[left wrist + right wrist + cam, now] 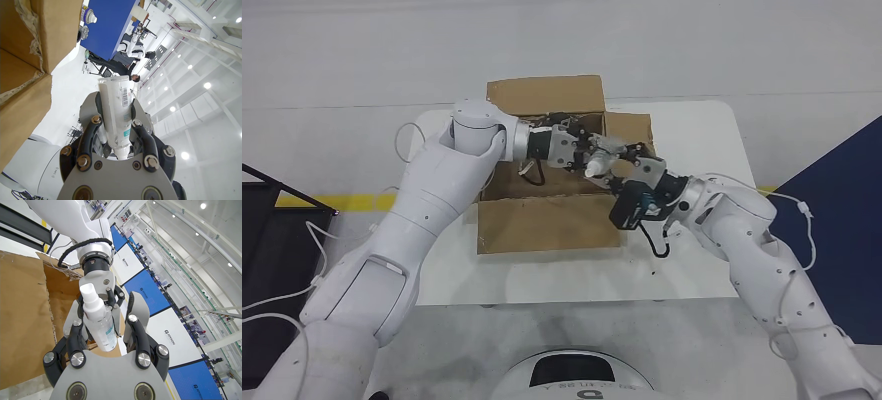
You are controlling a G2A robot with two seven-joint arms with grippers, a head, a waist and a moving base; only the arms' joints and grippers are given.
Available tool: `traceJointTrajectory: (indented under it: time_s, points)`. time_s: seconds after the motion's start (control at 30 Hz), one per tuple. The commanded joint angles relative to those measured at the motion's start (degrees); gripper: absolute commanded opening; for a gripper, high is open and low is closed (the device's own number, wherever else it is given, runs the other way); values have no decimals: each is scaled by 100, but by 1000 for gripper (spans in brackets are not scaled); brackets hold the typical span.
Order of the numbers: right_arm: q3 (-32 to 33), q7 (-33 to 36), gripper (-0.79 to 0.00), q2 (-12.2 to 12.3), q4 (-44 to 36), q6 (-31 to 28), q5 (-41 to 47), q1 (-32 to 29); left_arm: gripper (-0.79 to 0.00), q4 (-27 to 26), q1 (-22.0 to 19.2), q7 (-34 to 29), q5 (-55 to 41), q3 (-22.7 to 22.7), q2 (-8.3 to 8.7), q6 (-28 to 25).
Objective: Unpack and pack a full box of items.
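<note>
An open cardboard box (542,225) stands in the middle of the white table (702,140). Above its right side my left gripper (587,160) is shut on a clear spray bottle (596,167) with a white cap. In the left wrist view the bottle (117,109) lies between the pads, cap towards the palm. My right gripper (627,188) meets it from the right. In the right wrist view its fingers (137,308) stand open on either side of the bottle's (103,323) base end, and the left gripper (98,306) holds the cap end. The box (22,313) lies beneath.
Beyond a box flap (56,37) in the left wrist view, a spray can (88,16) with a white cap and a small ribbed item (84,32) stand on the table. The table's right part (692,270) is bare. A dark frame (272,200) sits off the left edge.
</note>
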Motion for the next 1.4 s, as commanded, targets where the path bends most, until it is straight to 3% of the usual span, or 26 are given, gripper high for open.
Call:
traceJointTrajectory:
  time_s: [0.0, 0.1, 0.33, 0.4, 0.47, 0.9, 1.0, 1.07, 1.37]
  points:
    - [-4, 21, -588, -5, 12, -8, 0, 13, -785, -9, 4, 5, -1, -1, 1, 3]
    - [-18, 50, -640, -12, 27, -27, -3, 32, -785, -23, 9, 12, 5, -3, 3, -10]
    - [-46, 107, -683, -30, 70, -46, -15, 70, -785, -63, 16, 32, 5, -2, 4, -7]
    - [-56, 127, -656, -34, 79, -51, -18, 76, -785, -72, 21, 26, -3, -5, 5, -5]
    - [-63, 151, -576, -40, 87, -47, -15, 79, -785, -79, 27, 42, -7, -13, 7, -11]
    - [57, 171, -576, -41, 79, 12, -32, -46, -785, -138, 86, 68, -40, -27, 14, -20]
    - [86, 171, -640, -39, 58, 11, -47, -78, -785, -158, 97, 65, -27, -38, 22, -31]
    - [98, 177, -785, -39, 40, 22, -66, -93, -785, -166, 101, 64, -24, -43, 26, -27]
    - [157, 120, -785, -34, -18, -11, -140, -149, -785, -180, 110, 57, -15, -66, 39, -57]
